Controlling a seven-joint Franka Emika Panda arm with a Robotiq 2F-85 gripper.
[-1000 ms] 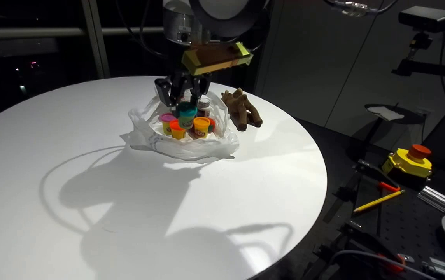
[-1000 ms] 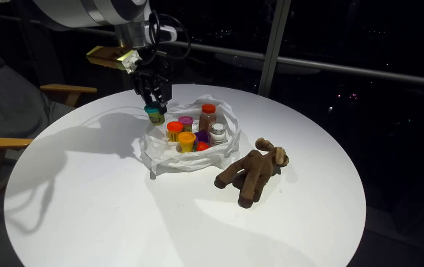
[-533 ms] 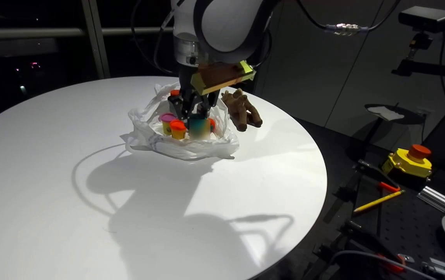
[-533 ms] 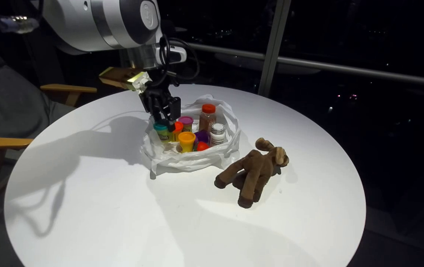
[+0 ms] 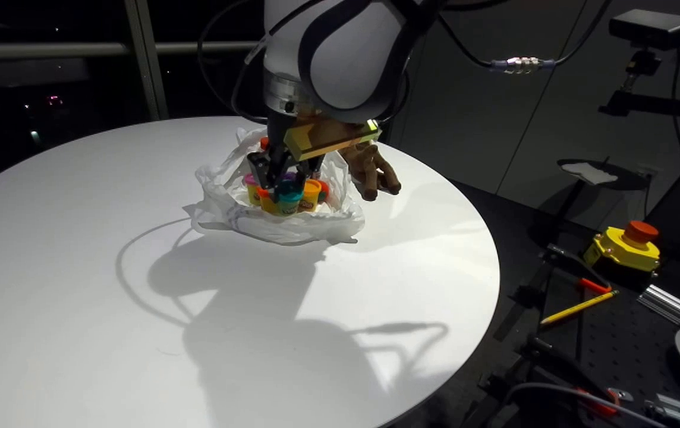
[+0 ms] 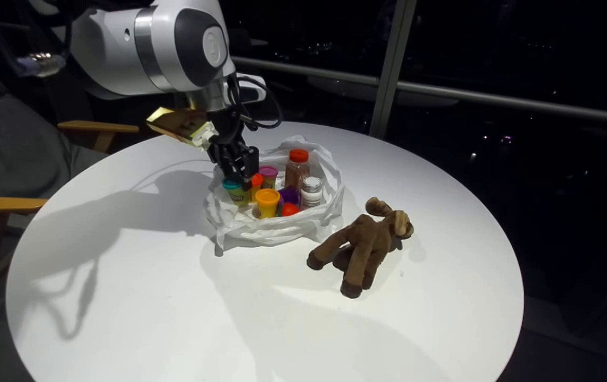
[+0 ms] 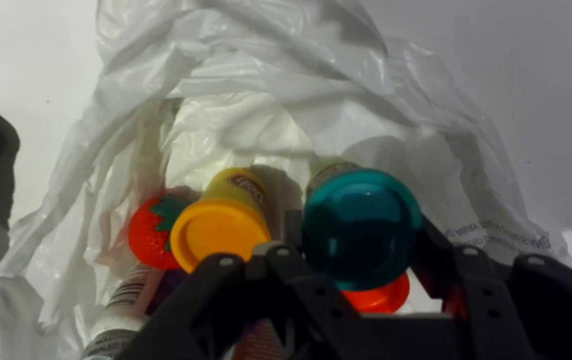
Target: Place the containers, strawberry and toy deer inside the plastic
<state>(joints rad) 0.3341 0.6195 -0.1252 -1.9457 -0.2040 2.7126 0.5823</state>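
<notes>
Altogether, four short cylindrical dough tubs: one teal-lidded tub (image 6: 237,196), one yellow-orange tub (image 6: 267,206), one red-orange-lidded tub (image 5: 268,205), one pink-lidded tub (image 6: 268,172). One clear orange-capped bottle (image 6: 297,172), brownish contents. One small white-labelled jar (image 6: 311,194), grey lid. One purple object (image 6: 289,196), partly hidden, shape unclear. One red toy strawberry (image 7: 151,237), green leaf cap. One brown plush toy deer (image 6: 364,239). One white plastic bag (image 6: 271,233). One black two-fingered gripper (image 7: 363,235). One round white table (image 6: 378,339).

Placement: teal-lidded tub inside the bag, between the gripper's fingertips, which clamp it from both sides in the wrist view; whether its base bears on the bag's floor cannot be told. Clock positions from the bag's centre, twelve at the top of an exterior view: teal-lidded tub, nine; red-orange-lidded tub, between nine and ten, just beside it; pink-lidded tub, just before twelve; bottle, between one and two; jar, three; strawberry, between four and five; yellow-orange tub, seven. Deer outside the bag at four, lying on the table, head between three and four.

Materials: bag of thin, glossy, crumpled film with printed lettering; tubs of smooth plastic, lids round and rimmed; deer matte and soft, feet darker; tabletop smooth.
</notes>
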